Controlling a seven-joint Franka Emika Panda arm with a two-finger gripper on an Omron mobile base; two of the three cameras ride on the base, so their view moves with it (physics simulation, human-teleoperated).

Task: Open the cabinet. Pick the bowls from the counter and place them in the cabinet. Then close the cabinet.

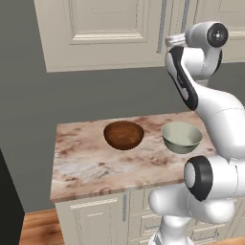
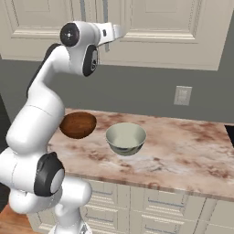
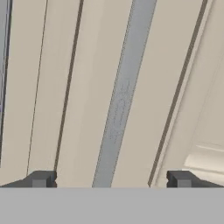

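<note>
The robot's white arm reached to the top of the frame in both base views, its wrist raised against the closed doors of the cream cabinet (image 1: pixel 115 28). In the hand view the gripper (image 3: pixel 110 179) faced a slim grey bar handle (image 3: pixel 119 100) running from the top centre down toward the bottom centre of the frame, with the two dark fingertips (image 3: pixel 41 179) spread wide apart, one to each side of the bar and gripping nothing. That view alone showed the fingers and the close face of the door. In the base views the wrist covered the gripper end, though grey handles (image 1: pixel 162 26) could be seen at the top of the left base view, where two door edges met.

Below, the marbled counter (image 1: pixel 86 162) held both bowls, well apart from the hand. The reddish-brown wooden bowl (image 1: pixel 124 134) sat at the centre of the left base view, with the pale grey-green bowl (image 1: pixel 181 137) just beside it toward the right of the frame; the two did not touch. In the right base view the arm partly hid the wooden bowl at centre left.

The right base view also took in a pale wall outlet (image 2: pixel 183 95) on the grey wall at upper right, and drawer fronts (image 2: pixel 160 205) under the counter along the bottom.
</note>
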